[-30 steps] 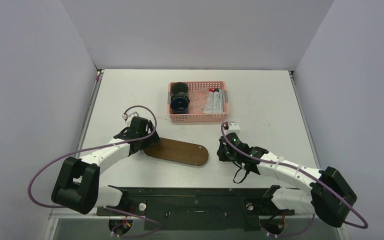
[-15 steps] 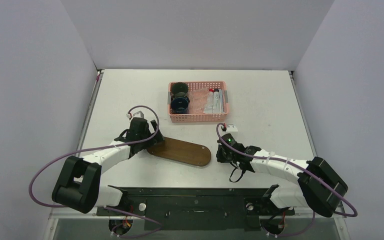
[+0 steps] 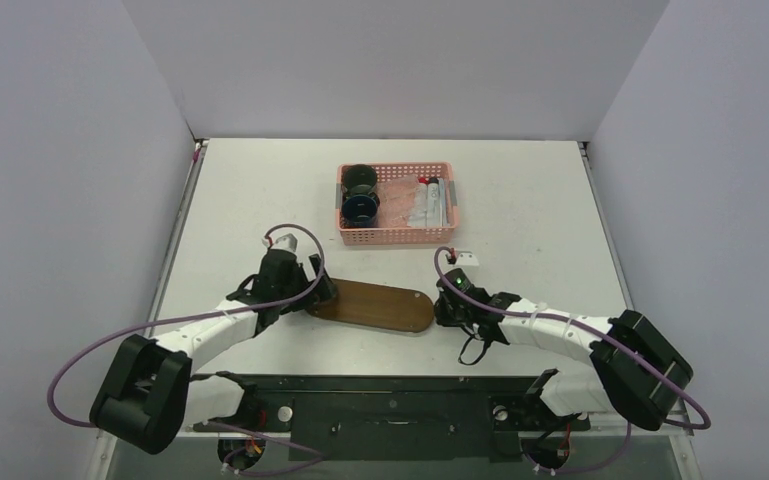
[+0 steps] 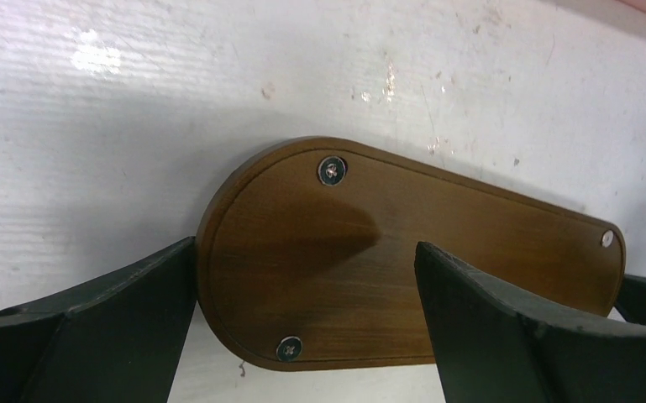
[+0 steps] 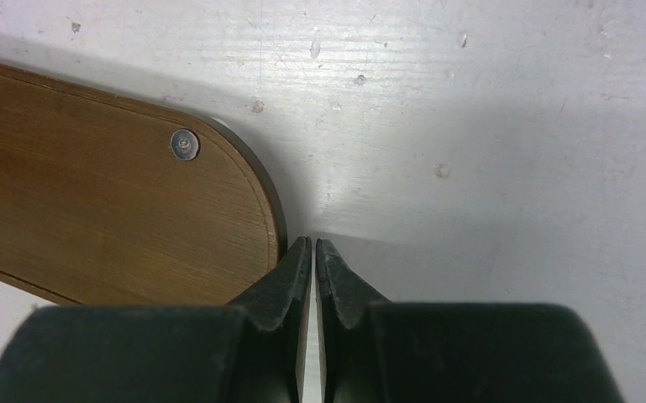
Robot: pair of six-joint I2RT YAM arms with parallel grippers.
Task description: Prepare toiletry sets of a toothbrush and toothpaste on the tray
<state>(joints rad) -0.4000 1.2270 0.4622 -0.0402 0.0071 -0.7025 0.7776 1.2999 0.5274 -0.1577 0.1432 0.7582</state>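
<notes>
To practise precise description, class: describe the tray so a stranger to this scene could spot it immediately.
On the white table, find the pink basket near the far side. Just nearer the arms lies the tray, between the left gripper and the right gripper. Unlike the perforated basket, it is a flat, dark brown wooden oval with small screws near its ends.

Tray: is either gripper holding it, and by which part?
Nothing is held. The left gripper is open over the tray, one finger beside its rounded end, the other above the wood. The right gripper is shut, empty, tips at the opposite end.
</notes>
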